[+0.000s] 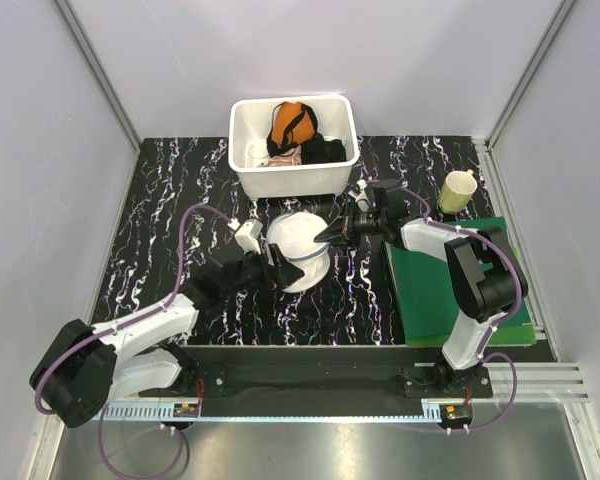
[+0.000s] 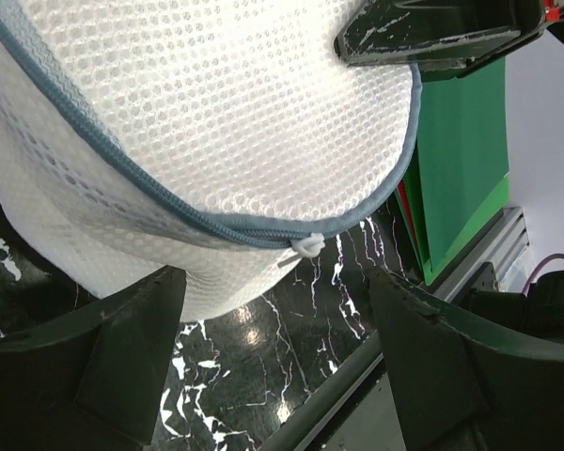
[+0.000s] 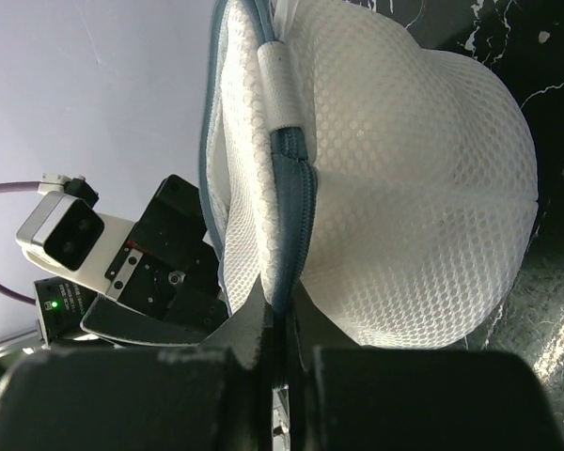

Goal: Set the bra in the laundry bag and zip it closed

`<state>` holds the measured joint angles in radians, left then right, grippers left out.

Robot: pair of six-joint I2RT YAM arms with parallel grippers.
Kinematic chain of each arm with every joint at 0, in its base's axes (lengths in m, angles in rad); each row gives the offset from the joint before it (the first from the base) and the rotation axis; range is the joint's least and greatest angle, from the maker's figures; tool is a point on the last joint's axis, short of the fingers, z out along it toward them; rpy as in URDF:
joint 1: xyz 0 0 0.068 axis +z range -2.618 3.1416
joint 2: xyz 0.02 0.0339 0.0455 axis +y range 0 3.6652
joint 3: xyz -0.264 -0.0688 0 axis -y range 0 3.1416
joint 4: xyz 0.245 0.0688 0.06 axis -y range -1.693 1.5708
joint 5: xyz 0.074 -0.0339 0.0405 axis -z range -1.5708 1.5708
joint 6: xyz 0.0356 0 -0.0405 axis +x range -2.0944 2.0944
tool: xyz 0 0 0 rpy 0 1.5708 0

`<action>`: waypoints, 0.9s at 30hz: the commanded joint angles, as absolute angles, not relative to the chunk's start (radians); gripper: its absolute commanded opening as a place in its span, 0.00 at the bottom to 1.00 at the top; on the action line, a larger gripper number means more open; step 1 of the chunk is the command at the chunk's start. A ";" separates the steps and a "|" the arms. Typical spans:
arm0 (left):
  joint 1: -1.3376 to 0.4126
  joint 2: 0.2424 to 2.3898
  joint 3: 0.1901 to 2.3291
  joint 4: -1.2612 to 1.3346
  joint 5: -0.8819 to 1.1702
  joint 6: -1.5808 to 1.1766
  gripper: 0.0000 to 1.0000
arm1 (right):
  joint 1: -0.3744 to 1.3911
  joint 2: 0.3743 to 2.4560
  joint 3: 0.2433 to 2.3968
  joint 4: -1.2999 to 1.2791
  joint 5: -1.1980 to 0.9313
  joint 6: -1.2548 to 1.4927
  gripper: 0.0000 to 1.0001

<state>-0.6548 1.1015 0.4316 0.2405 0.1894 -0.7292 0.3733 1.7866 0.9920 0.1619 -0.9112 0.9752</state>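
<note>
The laundry bag (image 1: 302, 252) is a white round mesh case held up by its rim over the black marbled table, bulging full. Its grey-blue zipper (image 2: 169, 202) runs along the seam to a white pull (image 2: 307, 247). My left gripper (image 2: 277, 352) is open just below that pull; its two dark fingers (image 2: 122, 362) stand wide apart and hold nothing. In the top view the left gripper (image 1: 283, 272) is at the bag's near left side. My right gripper (image 3: 280, 329) is shut on the bag's zipper seam (image 3: 289, 188), at the bag's far right edge (image 1: 325, 236). The bra is hidden.
A white rectangular tub (image 1: 295, 182) behind the bag holds an orange garment with black straps (image 1: 290, 122) and a black garment (image 1: 323, 150). A green board (image 1: 445, 295) lies under the right arm, and a pale yellow cup (image 1: 458, 190) stands behind it.
</note>
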 commanded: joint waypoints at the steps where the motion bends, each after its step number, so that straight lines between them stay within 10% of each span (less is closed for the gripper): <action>1: -0.650 1.115 0.480 0.374 0.186 -0.712 0.79 | 0.379 1.736 0.985 0.224 -0.959 0.999 0.00; 8: -0.643 1.105 0.514 0.364 0.196 -0.718 0.60 | 0.377 1.733 0.986 0.222 -0.962 0.996 0.00; 16: -0.629 1.046 0.548 0.241 0.212 -0.788 0.83 | 0.379 1.743 0.980 0.219 -0.960 0.986 0.00; 27: -0.603 1.009 0.537 0.233 0.262 -0.831 0.64 | 0.379 1.741 0.980 0.219 -0.965 0.980 0.00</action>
